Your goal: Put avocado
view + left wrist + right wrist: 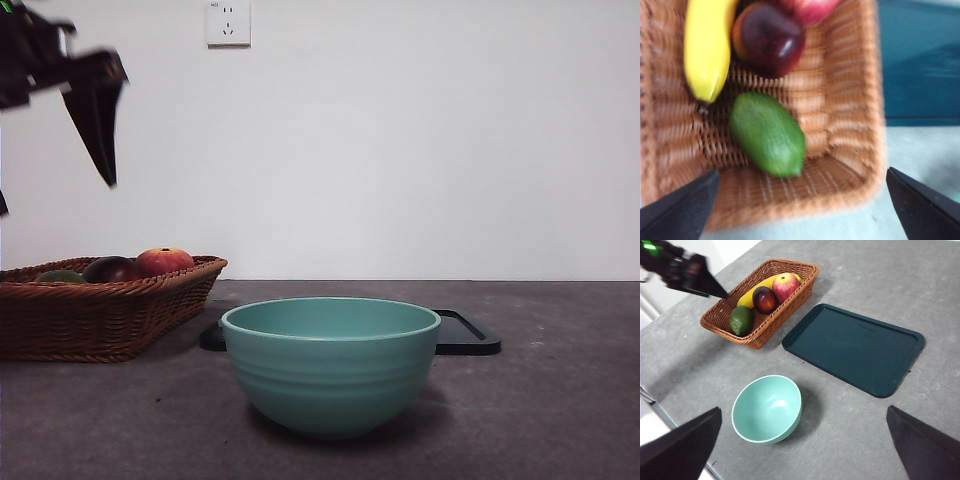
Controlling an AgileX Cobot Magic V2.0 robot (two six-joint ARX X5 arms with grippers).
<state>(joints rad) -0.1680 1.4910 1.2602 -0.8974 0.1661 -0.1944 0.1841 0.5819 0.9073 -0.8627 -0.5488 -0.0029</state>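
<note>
The dark tray (855, 347) lay bare beside the wicker basket (720, 322), which held a banana (707, 45), maroon fruit (770, 40), apple (784, 286) and the avocado (767, 134) at one end. The teal bowl (330, 365) stood empty. The left gripper (800, 200) hovered above the basket, jaws spread wide; the right gripper (800, 445) hung high over open table, jaws apart.

Light was even and soft throughout. The left wrist view was smeared by motion blur, the basket (840, 125) weave streaked. In the front view a dark arm (90, 95) at upper left was blurred; the bowl (330, 365) threw a faint shadow beneath.
</note>
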